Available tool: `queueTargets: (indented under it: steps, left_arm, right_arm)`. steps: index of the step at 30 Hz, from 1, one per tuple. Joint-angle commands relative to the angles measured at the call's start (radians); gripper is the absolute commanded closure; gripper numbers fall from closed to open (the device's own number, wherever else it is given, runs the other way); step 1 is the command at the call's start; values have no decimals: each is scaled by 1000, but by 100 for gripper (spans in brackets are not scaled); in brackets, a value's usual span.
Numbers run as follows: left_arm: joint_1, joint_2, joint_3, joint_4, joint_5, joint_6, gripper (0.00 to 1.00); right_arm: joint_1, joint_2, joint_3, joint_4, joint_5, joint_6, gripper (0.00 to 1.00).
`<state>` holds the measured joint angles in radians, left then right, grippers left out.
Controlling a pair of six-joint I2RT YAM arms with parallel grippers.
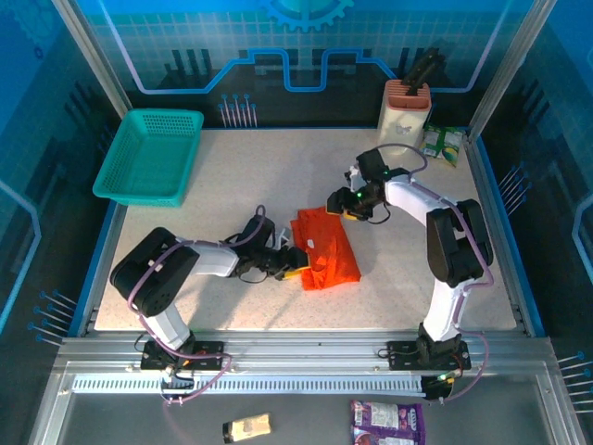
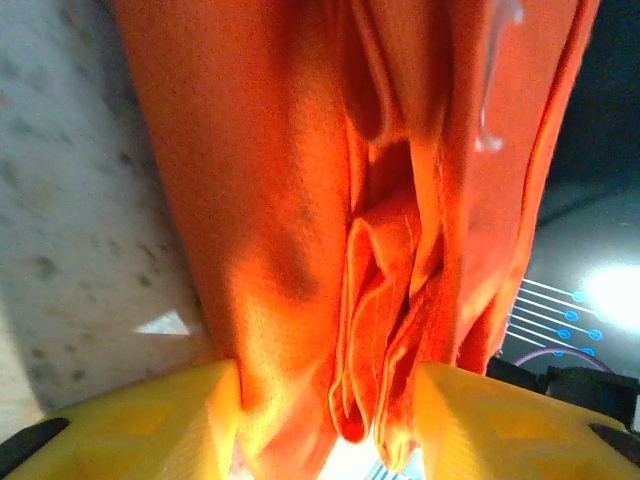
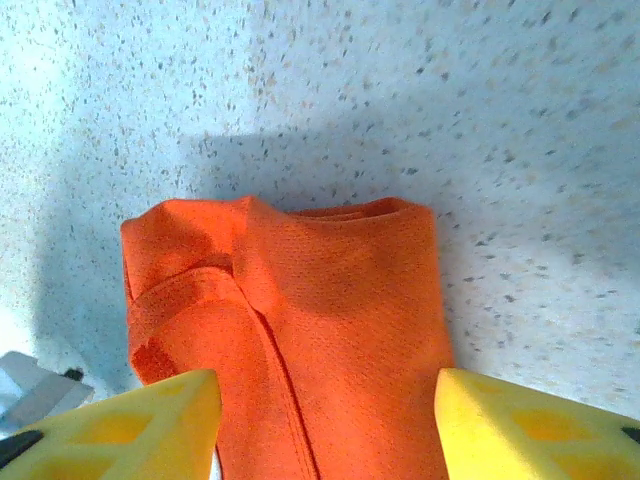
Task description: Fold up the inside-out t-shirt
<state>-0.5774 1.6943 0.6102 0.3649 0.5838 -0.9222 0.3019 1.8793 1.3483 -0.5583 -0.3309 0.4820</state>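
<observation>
The orange t-shirt (image 1: 326, 248) lies folded into a narrow rectangle in the middle of the table. My left gripper (image 1: 295, 270) sits low at the shirt's near-left edge. In the left wrist view its yellow fingers (image 2: 190, 410) stand on both sides of gathered folds of the t-shirt (image 2: 300, 200), and the left gripper (image 2: 325, 388) is part open. My right gripper (image 1: 336, 206) hovers at the shirt's far end. In the right wrist view the right gripper (image 3: 325, 388) stands open, straddling a flat folded end of the t-shirt (image 3: 330, 300) that rests on the table.
A teal mesh basket (image 1: 150, 155) stands at the far left corner. At the back right are a white holder with an orange top (image 1: 405, 111) and a green packet (image 1: 443, 144). Speckled table (image 1: 232, 185) lies bare around the shirt. Glass walls enclose the table.
</observation>
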Motion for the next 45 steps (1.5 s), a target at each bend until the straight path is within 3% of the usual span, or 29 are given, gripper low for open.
queueTargets:
  steps: [1, 4, 8, 15, 21, 30, 45]
  left_arm:
    - [-11, -71, -59, 112, -26, -95, 50]
    - [-7, -167, -57, -35, -126, -39, 51]
    - [33, -254, -16, -252, -230, 18, 59]
    - [160, -243, -15, -266, -180, 37, 72]
    - [191, -216, -19, -237, -150, 41, 73]
    - [193, -190, -36, -213, -141, 32, 73]
    - [194, -186, -44, -198, -134, 22, 72]
  right_arm:
    - [3, -69, 28, -172, 102, -58, 42]
    - [56, -138, 18, -250, 190, -73, 44]
    - [166, -185, 14, -349, 280, -56, 48]
    - [408, -89, 103, -447, 446, 37, 54]
    - [528, 103, 283, -559, 590, 72, 56]
    - [565, 283, 434, -645, 687, 86, 56]
    - [559, 366, 451, -621, 668, 77, 55]
